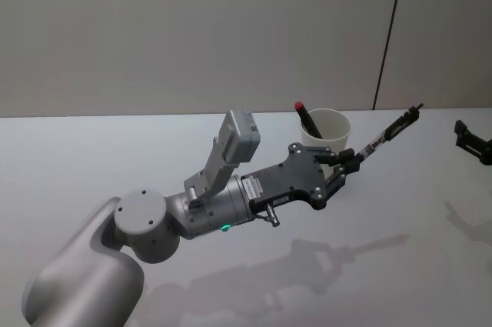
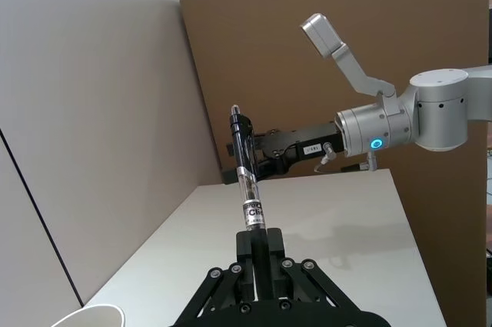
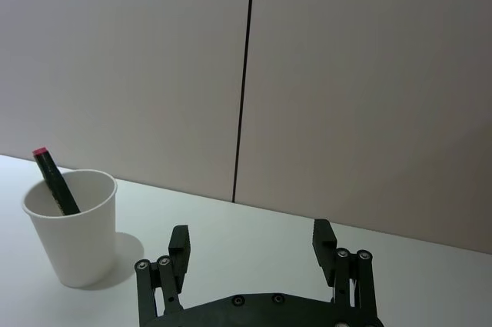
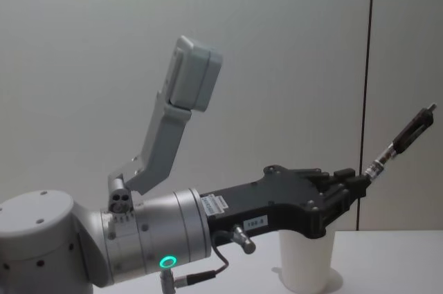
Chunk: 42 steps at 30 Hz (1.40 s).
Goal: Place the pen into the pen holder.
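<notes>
**Pen Held Beside the Pen Holder: Hazards and Blind Spots**

**Current state.** The left gripper (image 1: 347, 164) is clenched on one end of the pen (image 1: 384, 136). It sits just in front of the pen holder (image 1: 327, 128), close to the rim. The pen slants upward and away from the holder, so its free end is up in the air, out past the holder's right side. None of the pen is over the opening. A dark marker with a red cap (image 1: 306, 119) leans inside the holder against its left wall. The right gripper (image 1: 469, 141) is moving well to the right of the holder, with its fingers spread and nothing between them.

**Hazards.**
- The paper holder looks light, so a nudge from the gripper body while the wrist turns could tip or slide it.
- The grasp is near the pen's end, so the long free length could pivot in the fingers during reorienting.
- The marker takes up part of the opening, so a pen lowered on that side could catch on it.
- A release before the pen's lower end is inside the rim would drop it onto the table (image 1: 92, 158).

**Hard to make out.**
- The gripper covers the holder's lower front wall in the head view and its rim in the chest view, so contact between them cannot be judged.
- The gripped end of the pen is buried between the fingers, so which end carries the writing tip cannot be told.
</notes>
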Available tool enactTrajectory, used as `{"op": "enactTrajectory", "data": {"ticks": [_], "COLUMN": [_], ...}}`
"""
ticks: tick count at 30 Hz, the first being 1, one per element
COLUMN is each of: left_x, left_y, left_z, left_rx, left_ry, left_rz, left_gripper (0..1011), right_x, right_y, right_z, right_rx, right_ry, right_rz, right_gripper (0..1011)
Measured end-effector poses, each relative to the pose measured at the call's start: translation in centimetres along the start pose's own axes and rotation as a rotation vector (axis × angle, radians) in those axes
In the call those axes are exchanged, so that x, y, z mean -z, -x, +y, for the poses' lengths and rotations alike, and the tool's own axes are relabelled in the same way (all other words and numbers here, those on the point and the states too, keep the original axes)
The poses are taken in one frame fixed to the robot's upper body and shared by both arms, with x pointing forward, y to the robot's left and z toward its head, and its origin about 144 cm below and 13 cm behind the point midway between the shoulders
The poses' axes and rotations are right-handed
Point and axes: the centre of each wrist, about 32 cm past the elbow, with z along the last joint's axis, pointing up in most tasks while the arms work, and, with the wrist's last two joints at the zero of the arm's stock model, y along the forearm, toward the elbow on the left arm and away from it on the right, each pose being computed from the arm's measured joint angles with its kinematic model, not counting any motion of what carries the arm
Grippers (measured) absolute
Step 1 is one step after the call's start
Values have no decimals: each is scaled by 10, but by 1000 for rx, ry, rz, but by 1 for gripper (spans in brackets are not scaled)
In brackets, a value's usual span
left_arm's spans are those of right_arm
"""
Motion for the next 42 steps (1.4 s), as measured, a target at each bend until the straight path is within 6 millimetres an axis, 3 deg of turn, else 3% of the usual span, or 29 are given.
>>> {"op": "enactTrajectory", "data": {"ticks": [13,42], "left_x": [0,0], "left_y": [0,0], "left_z": [0,-1], "left_rx": [2,2], "left_ry": [0,0], "left_rz": [0,0], "left_gripper": [126,126], "right_x": [-3,-2], "right_y": [-1,-3], "right_z": [-14,-52], "right_rx": [-75,-349], "right_ry": [-28,45], "right_rz": [91,473], "right_gripper": [1002,1002]}}
